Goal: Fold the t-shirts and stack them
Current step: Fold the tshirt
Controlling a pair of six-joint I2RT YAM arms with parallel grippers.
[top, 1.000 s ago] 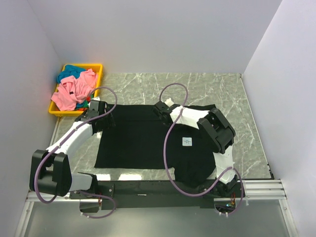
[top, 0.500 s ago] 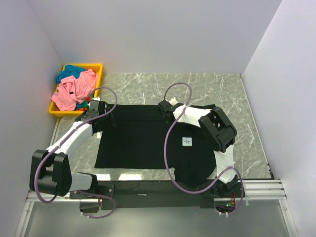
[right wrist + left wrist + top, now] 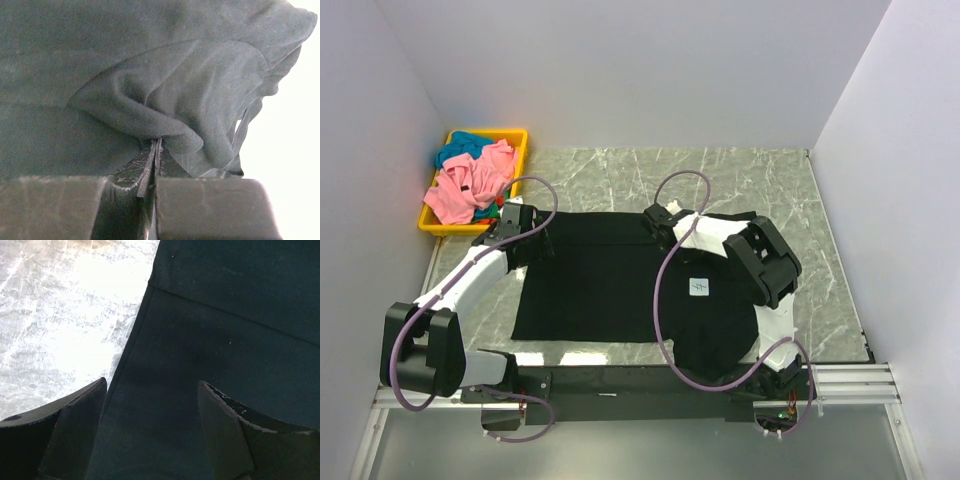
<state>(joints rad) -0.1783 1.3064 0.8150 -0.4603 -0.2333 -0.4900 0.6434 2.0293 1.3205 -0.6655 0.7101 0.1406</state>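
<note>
1. Worktop (image 3: 620, 170): grey marbled slab. Your two arms are bolted at its near edge, and a purple cable (image 3: 660, 300) loops off each.

2. Black t-shirt (image 3: 590, 285): the piece you are working on.
- It lies across the middle of the worktop.
- The left part is spread flat.
- The right part is bunched and reaches down to the near edge beside the right arm's base.
- A small white tag (image 3: 699, 287) lies face up on the right half.

3. Left pincer (image 3: 150, 432): spread wide, holding nothing.
- It sits at the shirt's left edge, toward that edge's far end.
- In the left wrist view the hem runs up between the fingers (image 3: 75, 432), with one finger on the marble side and the other over black cloth.
- Whether the tips touch the fabric cannot be told.

4. Right pincer (image 3: 156, 155): closed tight on the black t-shirt.
- It is at the shirt's far edge, about halfway across the worktop.
- The right wrist view shows a rolled fold of black cloth pinched in the seam between the two pads, with more fabric puckered up around it.

5. Yellow bin (image 3: 523, 150): stands at the far left corner of the worktop, against the left wall.

6. Pink t-shirt (image 3: 470, 185): crumpled in the bin, lying inside its near rim.

7. Teal t-shirt (image 3: 465, 143): crumpled at the bin's far end, partly under the pink one.
</note>
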